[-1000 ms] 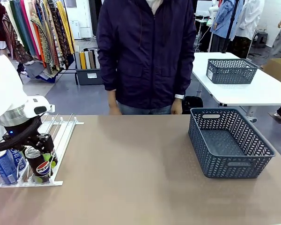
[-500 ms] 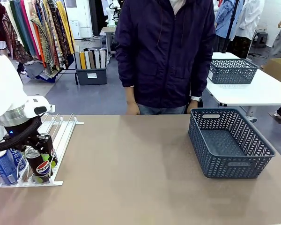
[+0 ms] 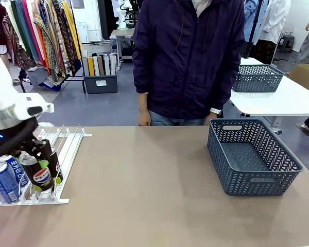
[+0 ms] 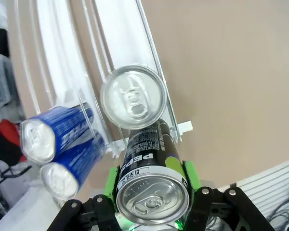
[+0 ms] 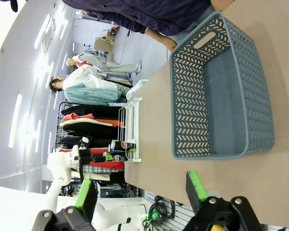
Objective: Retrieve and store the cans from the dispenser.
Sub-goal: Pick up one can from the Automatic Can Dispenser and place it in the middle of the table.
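Left wrist view: the Pepsi can (image 4: 151, 192) is seen clamped between the green pads (image 4: 112, 179) of the left gripper (image 4: 151, 179), which is closed high on the can's body, just under the silver top.
Can position: the Pepsi can is held tilted at the near end of the dispenser (image 3: 67, 146). Whether its base is clear of the front stop cannot be told.
Neighbours: a second black can (image 4: 133, 97) stands just behind it in the lane, close enough that it may be touching. Two blue cans (image 4: 58, 131) lie in the lanes beside it.
Right gripper (image 5: 140, 192): its jaws are spread wide with nothing between them, and the basket (image 5: 188, 110) lies ahead of it.
Snag risk: if the can is pulled sideways before it is raised, its base could be caught on the stop or a wire, and the light rack dragged along the table (image 3: 144, 195).
Slip risk: a smooth, tilted can held near its top could be twisted out of the pads by any such catch.
Knock risk: the second black can could be tipped over as the lane is emptied.
Carry risk: the basket stands well apart, so a loosened grip could be lost on the way across.
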`<move>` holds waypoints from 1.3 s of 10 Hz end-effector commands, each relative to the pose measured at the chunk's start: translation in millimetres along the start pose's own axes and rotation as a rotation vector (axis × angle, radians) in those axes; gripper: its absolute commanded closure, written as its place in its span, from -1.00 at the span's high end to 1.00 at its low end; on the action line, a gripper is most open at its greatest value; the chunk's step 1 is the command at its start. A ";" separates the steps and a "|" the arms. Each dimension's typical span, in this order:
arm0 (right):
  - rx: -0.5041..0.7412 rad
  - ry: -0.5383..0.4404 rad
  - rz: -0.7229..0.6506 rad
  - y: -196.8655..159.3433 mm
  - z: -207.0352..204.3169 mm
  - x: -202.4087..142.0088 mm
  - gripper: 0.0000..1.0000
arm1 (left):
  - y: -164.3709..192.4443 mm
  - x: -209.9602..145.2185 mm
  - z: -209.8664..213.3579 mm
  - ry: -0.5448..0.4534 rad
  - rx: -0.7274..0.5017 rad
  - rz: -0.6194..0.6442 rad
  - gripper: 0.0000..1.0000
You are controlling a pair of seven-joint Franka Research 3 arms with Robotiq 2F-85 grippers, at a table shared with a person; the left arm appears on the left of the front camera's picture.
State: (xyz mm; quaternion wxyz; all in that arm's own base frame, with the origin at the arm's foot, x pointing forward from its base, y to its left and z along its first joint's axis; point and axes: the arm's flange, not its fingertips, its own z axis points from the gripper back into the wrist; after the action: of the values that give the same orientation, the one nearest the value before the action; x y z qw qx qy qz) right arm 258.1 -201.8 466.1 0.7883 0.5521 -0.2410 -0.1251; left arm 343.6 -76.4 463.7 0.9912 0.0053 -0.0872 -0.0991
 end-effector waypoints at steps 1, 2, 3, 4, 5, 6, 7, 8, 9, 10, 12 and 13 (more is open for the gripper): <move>0.010 -0.002 0.017 2.0 3.2 1.8 1.00 | 15.0 -8.0 53.5 -0.109 -0.003 -0.017 -1.00; 0.010 -0.002 0.017 2.0 3.2 1.8 1.00 | 16.7 -4.9 77.2 -0.145 -0.029 -0.018 -1.00; 0.010 -0.002 0.017 2.0 3.2 1.8 1.00 | 17.6 -4.2 100.4 -0.125 -0.037 -0.022 -1.00; 0.010 -0.002 0.017 2.0 3.2 1.8 1.00 | 19.4 -5.1 121.7 -0.153 -0.046 -0.003 -1.00; 0.010 -0.002 0.017 2.0 3.2 1.8 1.00 | 21.7 -7.7 139.2 -0.191 -0.058 0.012 -1.00; 0.010 -0.002 0.017 2.0 3.2 1.8 1.00 | 23.8 -13.3 145.7 -0.211 -0.082 0.025 -1.00; 0.010 -0.002 0.017 2.0 3.2 1.8 1.00 | 28.5 -20.5 144.6 -0.216 -0.108 0.024 -1.00; 0.010 -0.002 0.017 2.0 3.2 1.8 1.00 | 21.4 -9.5 142.1 -0.190 -0.042 0.019 -1.00; 0.010 -0.002 0.017 2.0 3.2 1.8 1.00 | 21.4 -9.5 142.1 -0.190 -0.042 0.019 -1.00; 0.010 -0.002 0.017 2.0 3.2 1.8 1.00 | 21.4 -9.5 142.1 -0.190 -0.042 0.019 -1.00; 0.010 -0.002 0.017 2.0 3.2 1.8 1.00 | 21.4 -9.5 142.1 -0.190 -0.042 0.019 -1.00; 0.010 -0.002 0.017 2.0 3.2 1.8 1.00 | 19.6 -8.7 137.8 -0.179 -0.052 0.021 -1.00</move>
State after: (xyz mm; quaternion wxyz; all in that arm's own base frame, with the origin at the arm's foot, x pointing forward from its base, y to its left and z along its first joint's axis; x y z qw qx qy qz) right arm 258.2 -201.8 466.1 0.7884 0.5521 -0.2408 -0.1251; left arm 316.2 -54.7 596.9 0.9807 -0.0299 -0.1705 -0.0914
